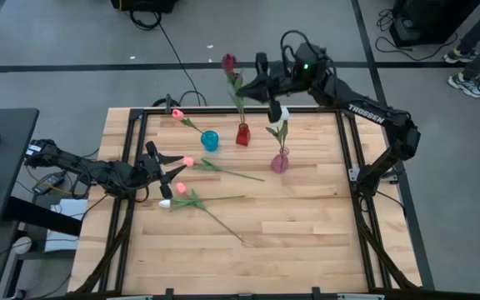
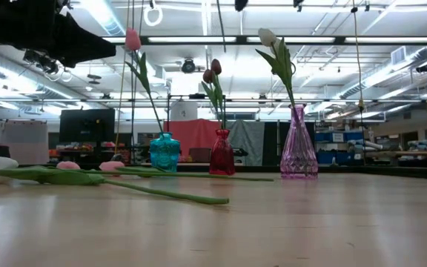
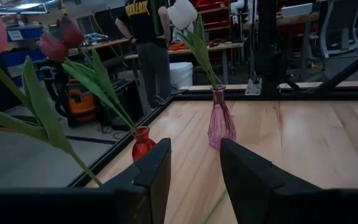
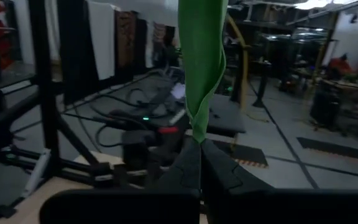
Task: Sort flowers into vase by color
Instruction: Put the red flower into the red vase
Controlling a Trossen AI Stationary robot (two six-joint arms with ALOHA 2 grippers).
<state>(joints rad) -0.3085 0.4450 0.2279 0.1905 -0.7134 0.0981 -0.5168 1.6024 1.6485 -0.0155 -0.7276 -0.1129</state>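
While my right jaws [image 1: 262,83] pinch a red tulip [image 1: 229,62] above the red vase [image 1: 242,134], three tulips [image 1: 215,171] lie unsorted on the tabletop [image 1: 307,225] by my open left jaws [image 1: 163,169].

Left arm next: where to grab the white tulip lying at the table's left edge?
Take the white tulip by its bare stem, not the white head beside the left claw or the leafy part. It lies flat, stem running right, so come straight down with the open claw's fingers straddling the stem, clear of the neighbouring pink tulip.
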